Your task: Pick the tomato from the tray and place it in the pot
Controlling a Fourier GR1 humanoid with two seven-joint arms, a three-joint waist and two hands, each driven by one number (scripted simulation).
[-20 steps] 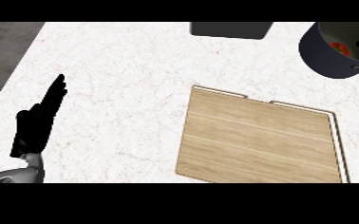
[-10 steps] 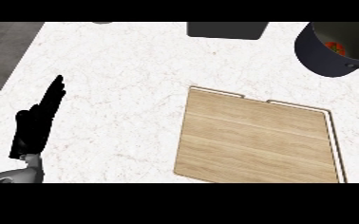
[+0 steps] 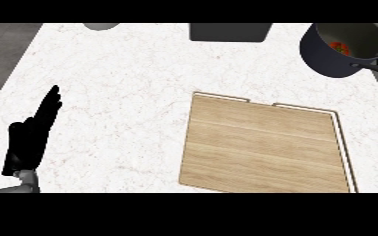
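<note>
At the far left our left hand (image 3: 29, 137) rests low on the white counter (image 3: 125, 80), fingers straight and pointing up and away from us, holding nothing. Moving right, a pale grey rounded object (image 3: 101, 26) is cut off by the upper edge of the view, and beyond it a dark rectangular item (image 3: 229, 32) sits at the back of the counter; we cannot tell what either is. Further right lies the wooden tray (image 3: 262, 147), its long side running roughly left to right, and its surface carries nothing. At the upper right stands the dark pot (image 3: 332, 55), with a handle stub at its right side. Inside it we see a small red patch with a hint of green, which we take to be the tomato (image 3: 339, 47). So we judge the task essentially done: the tomato is off the tray and in the pot, and nothing seems left but to settle. The tomato is too small and too hidden by the pot's wall for us to tell its long axis or facing. Our right hand is not in view.
</note>
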